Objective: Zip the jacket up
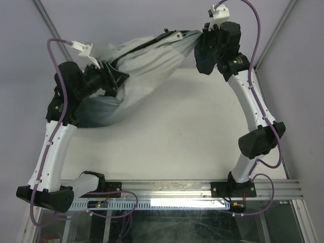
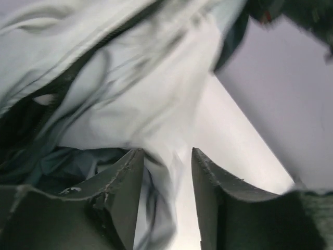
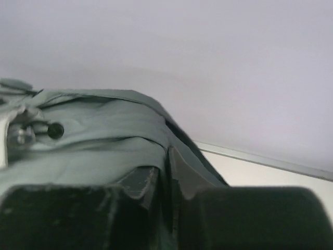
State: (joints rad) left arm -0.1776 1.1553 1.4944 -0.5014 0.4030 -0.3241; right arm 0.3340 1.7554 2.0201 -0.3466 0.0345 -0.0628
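The jacket (image 1: 147,58) hangs in the air above the far side of the table, stretched between my two arms, light grey in the middle and dark teal at both ends. Its dark zipper line (image 1: 147,43) runs along the top edge and shows again as a dark zipper track (image 2: 78,67) in the left wrist view. My left gripper (image 1: 114,76) is at the jacket's left end; its jaws stand apart, with a loose grey fold (image 2: 161,198) hanging between them beside the left finger. My right gripper (image 1: 200,38) is shut on the jacket's teal edge (image 3: 93,140), the fabric pinched between its fingertips (image 3: 167,156).
The white tabletop (image 1: 172,136) lies below the hanging jacket. Metal frame posts (image 1: 50,23) rise at the back left and back right (image 1: 276,30), near the enclosure walls. An aluminium rail (image 1: 202,187) with cables runs along the near edge. A dark snap (image 3: 54,130) sits on the fabric.
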